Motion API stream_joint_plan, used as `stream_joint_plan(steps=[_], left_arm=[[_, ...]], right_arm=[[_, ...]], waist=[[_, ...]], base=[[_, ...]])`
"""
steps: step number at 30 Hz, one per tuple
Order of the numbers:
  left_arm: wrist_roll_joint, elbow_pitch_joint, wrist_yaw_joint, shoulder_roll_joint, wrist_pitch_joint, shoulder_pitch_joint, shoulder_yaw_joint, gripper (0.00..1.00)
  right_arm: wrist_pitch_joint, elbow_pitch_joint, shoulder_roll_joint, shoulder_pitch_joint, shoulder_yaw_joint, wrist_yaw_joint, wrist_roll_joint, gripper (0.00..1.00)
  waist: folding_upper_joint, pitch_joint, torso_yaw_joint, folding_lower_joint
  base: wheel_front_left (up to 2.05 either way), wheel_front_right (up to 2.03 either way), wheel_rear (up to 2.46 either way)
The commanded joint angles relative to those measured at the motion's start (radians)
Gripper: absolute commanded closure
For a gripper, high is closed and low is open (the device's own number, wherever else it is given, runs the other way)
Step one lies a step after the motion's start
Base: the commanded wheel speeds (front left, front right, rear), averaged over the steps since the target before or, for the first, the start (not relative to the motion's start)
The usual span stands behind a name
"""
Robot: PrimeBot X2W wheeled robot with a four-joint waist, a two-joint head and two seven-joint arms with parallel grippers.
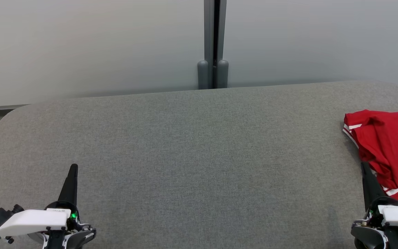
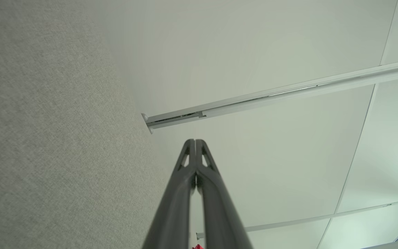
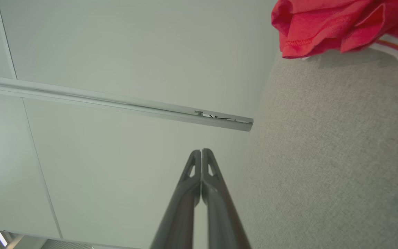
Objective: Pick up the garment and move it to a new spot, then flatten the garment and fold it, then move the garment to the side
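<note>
The crumpled red knit garment with white striped trim (image 1: 389,148) lies bunched on the grey fabric-covered table (image 1: 199,155). It sits just ahead of the right pincer (image 1: 364,166) and a little to its right, well apart from the left pincer (image 1: 73,167). Both pincers are pressed fully together and hold nothing. The cloth looks light, soft and limp, so it will likely sag and trail. The raised hemmed fold nearest the right fingertips seems the best place to pinch.

The garment (image 1: 389,145) is soft red cloth, all crumpled. The table (image 1: 199,155) has a rough grey woven cover. The left gripper (image 1: 73,169) and right gripper (image 1: 365,167) look like dull dark plastic. The wall (image 1: 81,52) is smooth.
</note>
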Motion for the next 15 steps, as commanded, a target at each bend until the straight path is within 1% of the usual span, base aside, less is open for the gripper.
stream_joint_plan(steps=[1, 15], left_arm=[[-0.022, 0.002, -0.011, 0.001, 0.008, -0.023, 0.012, 1.00], [-0.100, 0.021, -0.036, -0.019, 0.026, -0.042, 0.042, 1.00]], right_arm=[[0.004, 0.003, -0.001, -0.018, -0.004, 0.000, 0.027, 1.00], [0.011, 0.027, 0.004, -0.040, -0.015, 0.000, 0.114, 1.00]], waist=[[0.0000, 0.001, -0.001, 0.0000], [0.0000, 0.011, -0.005, 0.0000]], base=[[0.00, 0.00, 0.00], [0.00, 0.00, 0.00]])
